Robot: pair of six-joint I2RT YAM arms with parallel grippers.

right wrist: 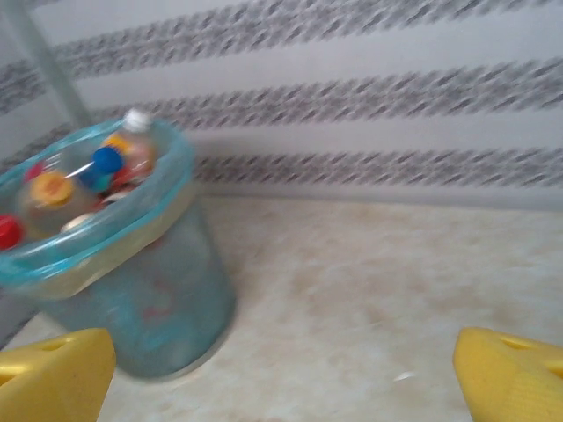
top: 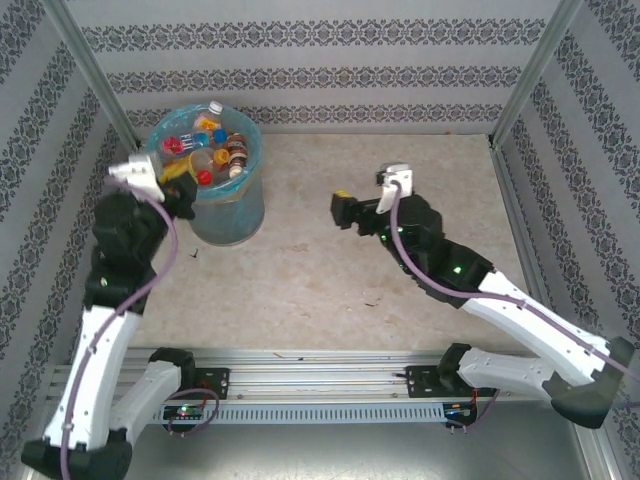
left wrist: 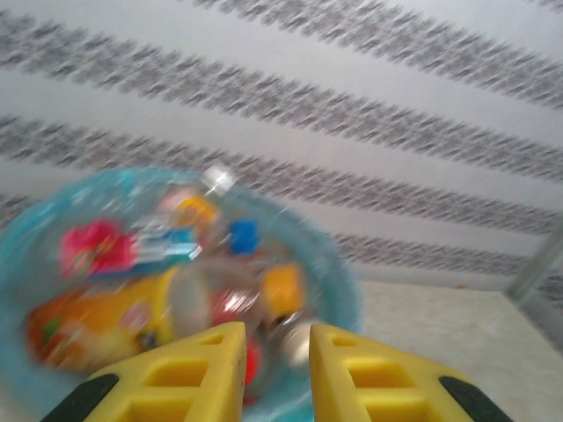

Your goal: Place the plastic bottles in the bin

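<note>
Left tool [left wrist: 277,341] barely parted near bottles [left wrist: 98,248] in bin [left wrist: 348,292]; right tool [right wrist: 283,356] gaping, empty.

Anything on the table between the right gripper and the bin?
No. Bare table between right gripper and bin; the top and right wrist views both show it.

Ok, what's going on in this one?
Two robot arms are over a table with a bin of plastic bottles. The bin stands at the far left of the table and is heaped with bottles; every bottle I can see is inside it. The left pincer hovers at its rim, jaws slightly apart and empty. The right pincer hangs wide open and empty above mid-table.
</note>
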